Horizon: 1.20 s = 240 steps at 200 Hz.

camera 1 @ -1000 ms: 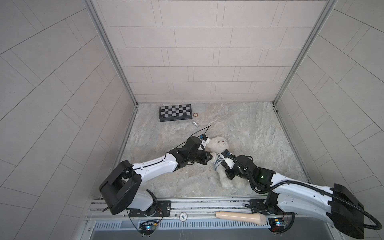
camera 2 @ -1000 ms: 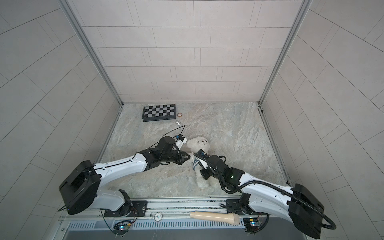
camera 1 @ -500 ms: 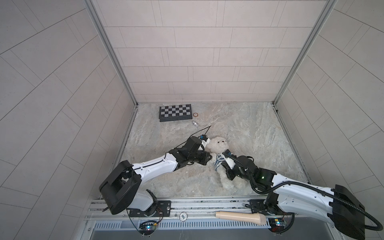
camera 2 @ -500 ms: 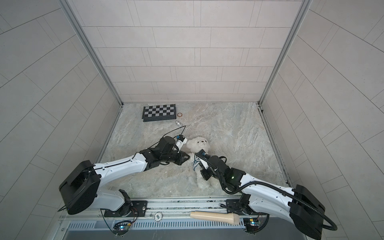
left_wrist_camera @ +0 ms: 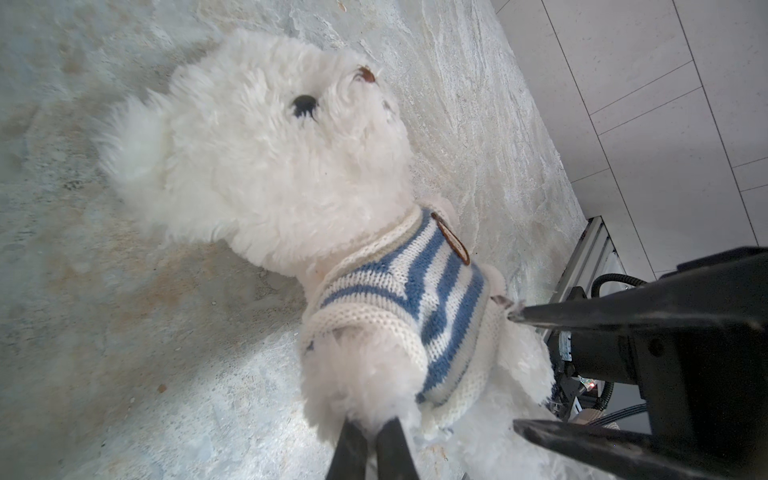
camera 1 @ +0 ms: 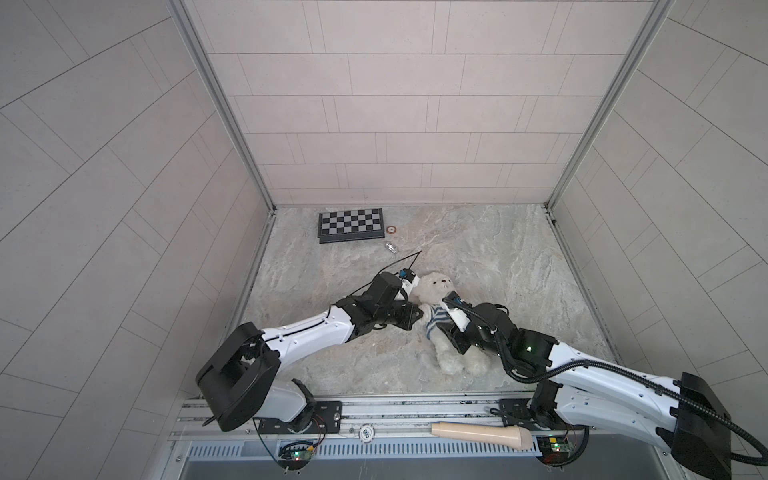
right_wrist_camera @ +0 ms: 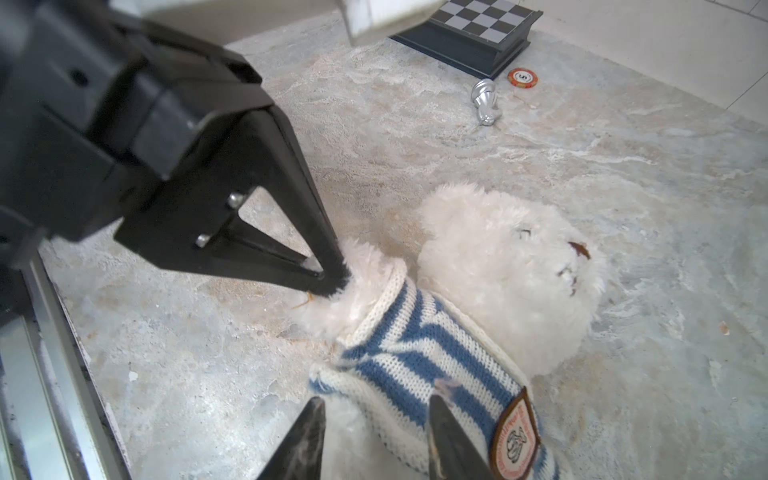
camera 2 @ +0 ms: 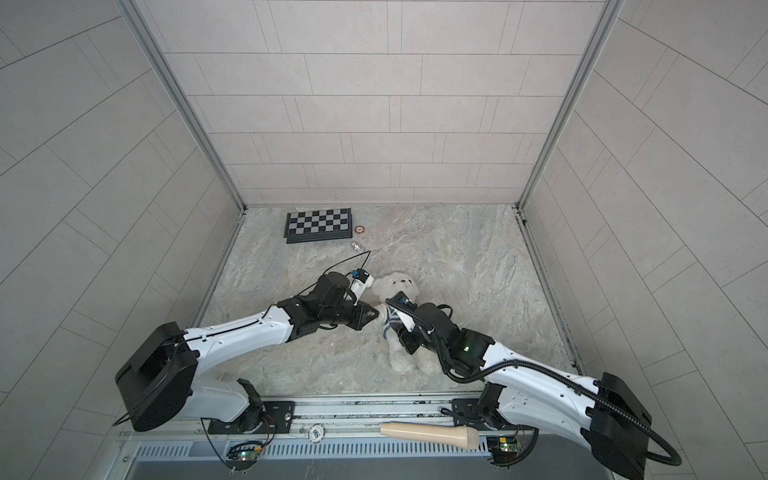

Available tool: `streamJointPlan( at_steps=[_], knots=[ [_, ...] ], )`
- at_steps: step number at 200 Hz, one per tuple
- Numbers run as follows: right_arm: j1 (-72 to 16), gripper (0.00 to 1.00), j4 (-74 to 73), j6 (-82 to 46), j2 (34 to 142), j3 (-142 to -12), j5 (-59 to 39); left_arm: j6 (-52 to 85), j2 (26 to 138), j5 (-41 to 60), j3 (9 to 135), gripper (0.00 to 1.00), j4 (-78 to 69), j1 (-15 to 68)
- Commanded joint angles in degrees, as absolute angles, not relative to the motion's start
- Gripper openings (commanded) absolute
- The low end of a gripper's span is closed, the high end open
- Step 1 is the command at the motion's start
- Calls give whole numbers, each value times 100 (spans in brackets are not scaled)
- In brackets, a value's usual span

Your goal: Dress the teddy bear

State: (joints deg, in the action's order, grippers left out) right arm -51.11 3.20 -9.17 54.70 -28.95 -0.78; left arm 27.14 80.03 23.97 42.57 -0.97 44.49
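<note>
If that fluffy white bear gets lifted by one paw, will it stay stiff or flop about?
Probably floppy: the teddy bear is plush, its paw squashed thin in the shut left gripper. Likely light, being all fluff. Its long fur and knitted sweater should snag rather than slip.

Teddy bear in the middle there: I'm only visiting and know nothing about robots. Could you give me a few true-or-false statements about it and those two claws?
1. The teddy bear wears a blue-and-white striped sweater. True.
2. The left gripper is pinched shut on the bear's paw. True.
3. The right gripper is clamped tight on the sweater. False: its jaws stand apart at the sweater's hem.
4. The chessboard lies by the bear's feet. False: it sits near the back wall, beyond the bear's head.
</note>
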Motion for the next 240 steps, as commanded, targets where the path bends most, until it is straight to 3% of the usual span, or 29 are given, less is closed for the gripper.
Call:
streamJointPlan(
  at_steps=[1, 18, 68, 89, 126, 240],
  knots=[
    [-5150, 46, 312, -826, 5656, -3039, -56, 2583, 7869, 2462, 4209, 0, -202, 4421],
    [-5151, 46, 181, -783, 5811, -3011, -1, 2616, 7901, 2534, 4202, 0, -237, 4416],
    [-5137, 14, -187, -816, 6183, -2807, -100, 2644, 7897, 2559, 4201, 0, -226, 4417],
    [-5133, 6, -223, -813, 6247, -2766, -140, 2681, 7919, 2601, 4172, 0, -306, 4417],
    [-5133, 0, -234, -913, 5977, -2531, -115, 2682, 7863, 2552, 4114, 0, -312, 4419],
    [-5139, 0, -121, -963, 4679, -1758, -310, 2723, 7901, 2568, 4301, 0, -282, 4386]
  ],
)
